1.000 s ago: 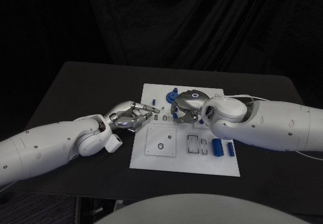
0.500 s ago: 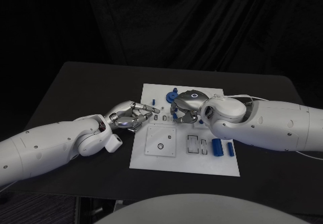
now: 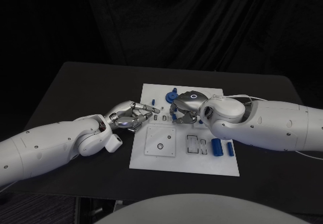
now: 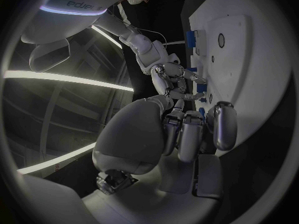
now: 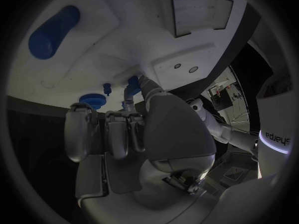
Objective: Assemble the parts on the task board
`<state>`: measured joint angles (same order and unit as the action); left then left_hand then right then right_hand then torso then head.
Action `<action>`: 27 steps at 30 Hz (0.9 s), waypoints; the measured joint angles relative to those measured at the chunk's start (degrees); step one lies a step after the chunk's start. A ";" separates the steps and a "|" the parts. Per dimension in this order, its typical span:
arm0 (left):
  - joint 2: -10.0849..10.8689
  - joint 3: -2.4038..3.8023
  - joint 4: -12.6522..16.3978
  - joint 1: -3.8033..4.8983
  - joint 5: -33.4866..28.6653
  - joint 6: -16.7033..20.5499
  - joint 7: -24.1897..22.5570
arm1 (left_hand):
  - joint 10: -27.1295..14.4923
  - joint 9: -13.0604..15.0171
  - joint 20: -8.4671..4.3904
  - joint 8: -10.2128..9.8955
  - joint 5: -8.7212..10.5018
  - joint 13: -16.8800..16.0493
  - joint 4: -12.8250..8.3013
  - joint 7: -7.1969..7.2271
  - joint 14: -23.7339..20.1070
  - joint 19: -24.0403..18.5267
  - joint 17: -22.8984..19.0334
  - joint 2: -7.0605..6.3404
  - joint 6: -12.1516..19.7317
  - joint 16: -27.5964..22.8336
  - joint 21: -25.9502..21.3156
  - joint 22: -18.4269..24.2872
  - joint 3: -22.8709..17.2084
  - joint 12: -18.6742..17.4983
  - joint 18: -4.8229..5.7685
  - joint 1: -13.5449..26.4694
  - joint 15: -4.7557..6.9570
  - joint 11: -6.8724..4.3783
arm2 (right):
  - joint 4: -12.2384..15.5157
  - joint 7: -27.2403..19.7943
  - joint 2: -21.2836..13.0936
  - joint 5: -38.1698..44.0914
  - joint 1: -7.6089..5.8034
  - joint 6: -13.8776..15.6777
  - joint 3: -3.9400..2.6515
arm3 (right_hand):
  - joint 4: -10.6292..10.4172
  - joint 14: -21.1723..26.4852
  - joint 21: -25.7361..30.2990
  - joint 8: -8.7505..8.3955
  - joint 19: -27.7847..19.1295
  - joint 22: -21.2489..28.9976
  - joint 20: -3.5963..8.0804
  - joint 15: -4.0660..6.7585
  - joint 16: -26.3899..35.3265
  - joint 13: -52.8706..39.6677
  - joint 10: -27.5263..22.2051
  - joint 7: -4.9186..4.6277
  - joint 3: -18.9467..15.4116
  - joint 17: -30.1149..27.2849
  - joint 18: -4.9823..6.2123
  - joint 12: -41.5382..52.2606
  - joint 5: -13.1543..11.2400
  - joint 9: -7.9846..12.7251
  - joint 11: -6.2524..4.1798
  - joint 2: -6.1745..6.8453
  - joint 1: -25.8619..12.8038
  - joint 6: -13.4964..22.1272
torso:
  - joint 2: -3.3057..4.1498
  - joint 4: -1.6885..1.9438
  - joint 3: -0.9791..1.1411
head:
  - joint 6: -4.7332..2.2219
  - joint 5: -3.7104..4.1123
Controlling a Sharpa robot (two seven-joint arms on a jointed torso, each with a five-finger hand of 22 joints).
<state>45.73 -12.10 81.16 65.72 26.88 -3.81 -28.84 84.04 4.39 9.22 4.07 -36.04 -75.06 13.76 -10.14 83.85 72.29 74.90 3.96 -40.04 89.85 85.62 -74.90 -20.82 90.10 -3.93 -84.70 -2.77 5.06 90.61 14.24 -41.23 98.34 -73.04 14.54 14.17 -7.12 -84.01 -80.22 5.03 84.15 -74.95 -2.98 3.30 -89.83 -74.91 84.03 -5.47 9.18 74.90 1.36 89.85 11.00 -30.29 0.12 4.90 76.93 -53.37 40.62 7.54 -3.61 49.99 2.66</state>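
1. Found left hand (image 3: 129, 116) low over the table (image 3: 80, 84), fingers reaching over the board's (image 3: 181, 163) left part. Fingers curled in, tips aimed across at the right hand. Nothing seen in them.
2. Noted a thin blue peg (image 3: 153, 101) on the board's far left part, just beyond the left fingertips. Long axis ran away from the robot.
3. Noted a round blue gear (image 3: 172, 97) beside the peg, at the far edge. Sat just past the right hand's fingers, apart from them.
4. Found right hand (image 3: 183, 111) over the board's far middle, palm down, fingers curled under toward the left hand. Saw a small blue piece (image 5: 132, 80) at its thumb tip in the right wrist view. Could not tell whether pinched or merely lying on the board behind.
5. Judged the step in hand as seating a small part in the far row of sockets. Right hand nearer to that row and directly above it; left hand near enough to steady or pass across.
6. Noted a raised plate (image 3: 160, 140) with a hole in the board's near left part, and narrow slots (image 3: 193, 143) to its right, unfilled.
7. Noted a blue cylinder (image 3: 216, 147) and a thinner rod (image 3: 231, 149) side by side under the right forearm, long axes toward the robot. Well apart from either hand.
8. Judged the gear and peg as the likely obstructions: crowded close round the right fingers, easily knocked on a lift or turn.
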 measured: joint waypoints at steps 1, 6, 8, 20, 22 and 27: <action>-0.01 0.00 -0.01 0.00 0.00 -0.01 0.01 | 0.00 0.00 0.00 0.00 0.00 0.00 0.00 0.00 0.00 0.00 0.01 0.00 0.00 0.00 0.00 0.00 0.00 0.00 0.00 0.00 0.00 0.00 | -0.01 0.01 0.01 0.00 0.00 -0.07 0.00 | 0.00 0.00 0.12 -0.23 0.00 0.00 0.00 0.00 0.00 0.00 0.00 -0.01 0.00 0.00 0.00 0.00 -0.24 0.13 0.00 0.06 -0.06 0.18 | 0.00 0.00 0.00 | 0.00 0.01; -0.01 0.00 -0.07 0.00 0.00 -0.04 0.06 | 0.00 0.00 0.00 0.00 0.00 -0.01 0.00 0.00 0.00 0.00 0.05 0.00 0.00 0.00 0.00 0.00 0.00 0.00 0.00 0.00 0.00 0.00 | -0.03 0.04 0.04 0.01 0.00 -0.38 0.00 | -0.32 0.00 0.12 -0.94 -0.20 0.01 -0.20 0.00 0.00 0.00 0.00 -0.25 -0.32 0.00 0.00 0.00 -0.95 0.92 0.00 0.06 -0.06 1.38 | 0.01 -0.04 0.01 | 0.00 -0.03; -0.03 0.00 -0.08 0.00 0.00 -0.05 0.08 | 0.00 -0.01 0.00 0.00 0.00 -0.01 0.00 0.00 0.00 0.00 0.05 0.00 0.00 0.00 0.00 0.00 0.00 0.00 0.00 0.00 0.00 0.00 | -0.04 0.06 0.04 0.02 0.00 -0.45 0.00 | -0.48 0.00 0.22 -1.17 -0.20 0.01 -0.20 0.00 0.00 0.00 0.00 -0.11 -0.48 0.00 0.00 0.00 -1.21 1.14 0.00 0.07 -0.06 1.71 | 0.01 -0.06 0.03 | 0.00 -0.02; -0.04 0.00 -0.20 0.00 0.00 -0.09 0.21 | 0.00 -0.01 0.00 0.00 0.00 -0.04 0.00 0.00 0.00 0.00 0.04 0.00 0.00 0.00 0.00 -0.04 0.00 0.00 0.00 0.00 0.00 0.00 | -0.06 0.10 -0.07 0.03 0.00 -0.42 0.00 | -1.35 0.00 0.58 -1.21 -0.20 0.01 -0.20 0.00 0.00 0.00 0.00 -0.07 -1.35 0.00 0.00 0.00 -3.13 3.35 0.00 0.07 -0.06 5.55 | 0.04 -0.03 0.04 | 0.00 0.04; -0.03 0.00 -0.20 0.00 0.00 -0.09 0.24 | 0.00 -0.01 0.00 0.00 0.00 -0.04 0.00 0.00 0.00 0.00 0.04 0.00 0.00 0.00 0.00 -0.04 0.00 0.00 0.00 0.00 0.00 0.00 | 0.00 0.08 -0.20 0.04 0.00 -0.27 0.00 | -1.72 0.00 0.58 -1.21 -0.20 0.01 -0.20 0.00 0.00 0.00 0.00 0.08 -1.73 0.00 0.00 0.00 -4.03 4.07 0.00 0.08 -0.04 6.73 | 0.04 -0.03 0.04 | 0.00 0.05; 0.26 0.00 0.03 0.00 0.00 0.07 0.32 | -0.01 -0.01 0.00 0.00 0.00 -0.03 0.00 0.00 0.00 0.00 0.03 0.00 0.00 0.00 0.00 -0.04 0.00 0.00 0.00 0.00 0.00 0.01 | 1.02 -0.05 -1.19 0.39 0.00 1.44 -0.01 | -2.99 0.00 0.58 -1.21 -0.20 0.02 -0.20 0.00 0.00 0.00 0.00 0.08 -2.92 0.00 0.00 0.00 -6.28 5.41 0.00 0.98 -0.47 7.66 | 0.04 0.01 0.04 | 0.00 -0.07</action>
<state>45.99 -12.11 81.19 65.72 26.88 -3.74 -28.52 84.03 4.37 9.22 4.06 -36.04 -75.09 13.76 -10.13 83.85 72.29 74.94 3.96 -40.04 89.85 85.62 -74.94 -20.82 90.10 -3.93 -84.70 -2.77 5.07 91.63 14.19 -42.42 98.73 -73.04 15.98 14.16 -10.11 -84.01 -79.64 3.83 83.95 -74.93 -3.18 3.31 -89.83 -74.91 84.03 -5.39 6.26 74.90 1.36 89.85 4.71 -24.87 0.11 5.89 76.46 -45.71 40.67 7.54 -3.57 49.99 2.59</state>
